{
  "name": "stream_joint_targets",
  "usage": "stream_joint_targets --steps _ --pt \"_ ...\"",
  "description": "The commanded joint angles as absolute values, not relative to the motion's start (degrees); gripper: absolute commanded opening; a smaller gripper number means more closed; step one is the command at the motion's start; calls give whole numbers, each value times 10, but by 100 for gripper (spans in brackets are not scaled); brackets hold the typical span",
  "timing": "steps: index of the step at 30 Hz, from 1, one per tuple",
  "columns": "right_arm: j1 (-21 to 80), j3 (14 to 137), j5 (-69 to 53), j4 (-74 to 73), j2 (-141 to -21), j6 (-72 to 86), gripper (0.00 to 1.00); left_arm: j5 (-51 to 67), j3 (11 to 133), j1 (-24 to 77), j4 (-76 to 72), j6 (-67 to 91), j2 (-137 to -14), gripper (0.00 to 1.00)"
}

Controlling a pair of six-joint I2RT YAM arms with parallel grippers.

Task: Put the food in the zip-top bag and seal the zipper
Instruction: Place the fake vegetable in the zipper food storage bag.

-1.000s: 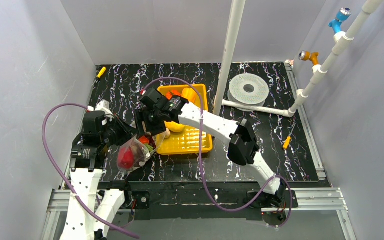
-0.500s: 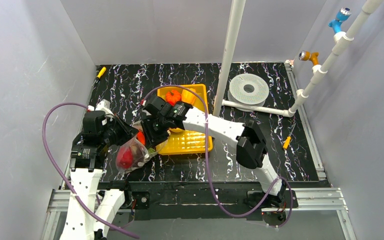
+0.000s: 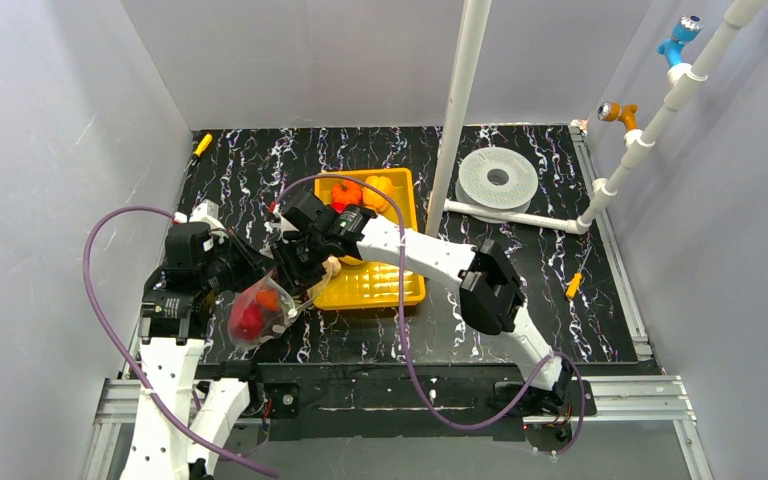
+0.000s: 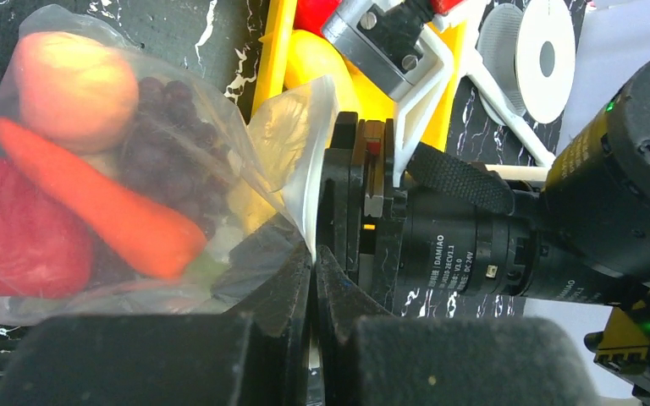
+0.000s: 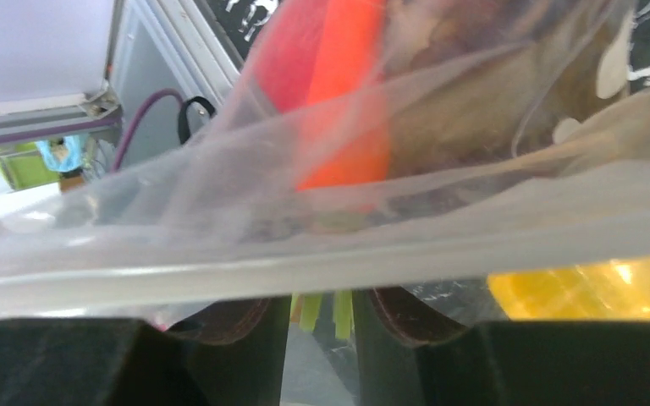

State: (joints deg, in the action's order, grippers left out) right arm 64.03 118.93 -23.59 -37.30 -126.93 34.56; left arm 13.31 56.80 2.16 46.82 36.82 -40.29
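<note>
The clear zip-top bag (image 3: 258, 308) hangs left of the yellow tray (image 3: 390, 290), holding a red piece, an orange carrot (image 4: 110, 211), a tan fruit (image 4: 72, 89) and purple grapes (image 4: 165, 127). My left gripper (image 3: 232, 272) is shut on the bag's mouth edge, as the left wrist view (image 4: 313, 262) shows. My right gripper (image 3: 300, 268) is at the bag's mouth. In the right wrist view (image 5: 317, 296) its jaws stand slightly apart, and the zipper (image 5: 305, 266) lies across them and hides the tips. Orange food (image 3: 345, 192) remains at the tray's far end.
A white upright pipe (image 3: 460, 110) stands just right of the tray, with a white round disc (image 3: 498, 178) and a pipe rack (image 3: 650, 130) beyond. Small yellow pieces lie at the back left (image 3: 202, 143) and right (image 3: 573, 286). A purple cable (image 3: 400, 330) loops over the tray's front.
My right gripper has moved a little toward the front at the bag's mouth. The bag has shifted slightly. My left gripper keeps its hold.
</note>
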Motion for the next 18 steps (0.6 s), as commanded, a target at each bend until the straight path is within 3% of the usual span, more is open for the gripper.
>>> stream_joint_targets --steps 1,4,16,18 --pt "625 1165 -215 -367 -1196 307 45 136 591 24 462 357 -403 0" --pt "614 1141 -203 -370 -1163 297 53 129 593 24 463 353 -405 0" --pt "568 1080 -68 -414 -1035 218 58 106 581 24 469 337 -400 0" --pt "560 1043 -31 -396 -1008 198 63 105 580 24 469 335 -401 0"
